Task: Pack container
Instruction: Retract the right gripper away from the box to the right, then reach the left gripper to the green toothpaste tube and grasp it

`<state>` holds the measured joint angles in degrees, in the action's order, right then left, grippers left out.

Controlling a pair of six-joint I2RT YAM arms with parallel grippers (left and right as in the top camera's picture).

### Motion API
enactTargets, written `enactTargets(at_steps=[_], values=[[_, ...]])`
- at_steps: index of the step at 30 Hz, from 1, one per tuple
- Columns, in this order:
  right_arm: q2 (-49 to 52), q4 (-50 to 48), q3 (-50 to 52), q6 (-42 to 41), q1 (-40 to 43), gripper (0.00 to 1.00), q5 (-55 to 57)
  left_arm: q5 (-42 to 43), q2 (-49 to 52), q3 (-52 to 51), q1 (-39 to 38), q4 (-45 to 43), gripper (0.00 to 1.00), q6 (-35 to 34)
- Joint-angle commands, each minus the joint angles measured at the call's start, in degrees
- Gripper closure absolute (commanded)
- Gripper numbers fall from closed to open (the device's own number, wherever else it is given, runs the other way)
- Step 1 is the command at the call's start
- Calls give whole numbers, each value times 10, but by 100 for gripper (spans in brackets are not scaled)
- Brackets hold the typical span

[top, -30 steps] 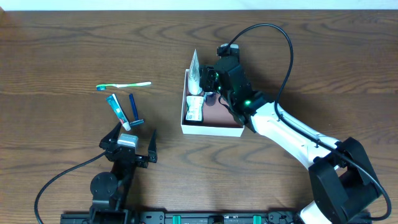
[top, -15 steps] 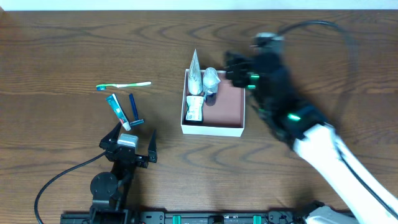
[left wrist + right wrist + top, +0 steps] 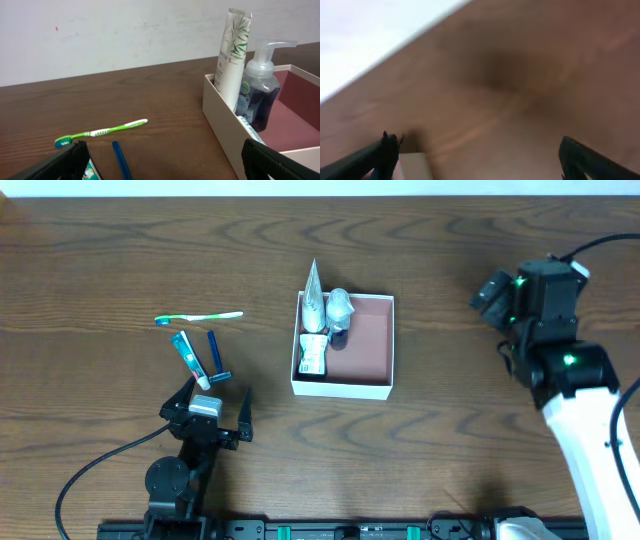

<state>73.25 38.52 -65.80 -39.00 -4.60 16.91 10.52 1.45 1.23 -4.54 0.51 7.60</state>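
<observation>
The container point(image 3: 340, 389) is a shallow white box with a pinkish-brown floor at the table's middle. Along its left wall it holds an upright white tube point(image 3: 313, 292), a pump bottle point(image 3: 340, 308) and a small tube lying flat point(image 3: 313, 356). The left wrist view shows its wall point(image 3: 225, 120), the white tube point(image 3: 232, 55) and the pump bottle point(image 3: 260, 95). My right gripper point(image 3: 490, 292) is open and empty, off to the container's right; its view is blurred point(image 3: 480, 160). My left gripper point(image 3: 215, 395) point(image 3: 165, 167) is open and empty near the front left.
A green toothbrush point(image 3: 200, 317) point(image 3: 100, 131), a teal toothpaste tube point(image 3: 188, 358) and a blue razor point(image 3: 214, 352) point(image 3: 120, 160) lie on the table just beyond my left gripper. A white wall runs behind the table's far edge.
My right gripper left the pump bottle standing in the container and swung fast to the right, away from the box. The left arm has not moved.
</observation>
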Motion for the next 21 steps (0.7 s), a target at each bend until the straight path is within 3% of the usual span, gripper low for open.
enactTargets(at_steps=[1,7,14,17,21], values=[[36,10,0,-12,44,1,-19,4,0,-10,3,-6,2,8],[104,14,0,-12,104,1,-127,8,0,-10,3,-23,2,7],[158,16,0,-12,108,1,-133,4,0,7,3,-45,2,-19],[167,16,0,-12,108,1,-133,-3,19,56,3,-2,2,-46],[168,16,0,-12,108,1,-133,-58,118,191,3,111,2,-57]])
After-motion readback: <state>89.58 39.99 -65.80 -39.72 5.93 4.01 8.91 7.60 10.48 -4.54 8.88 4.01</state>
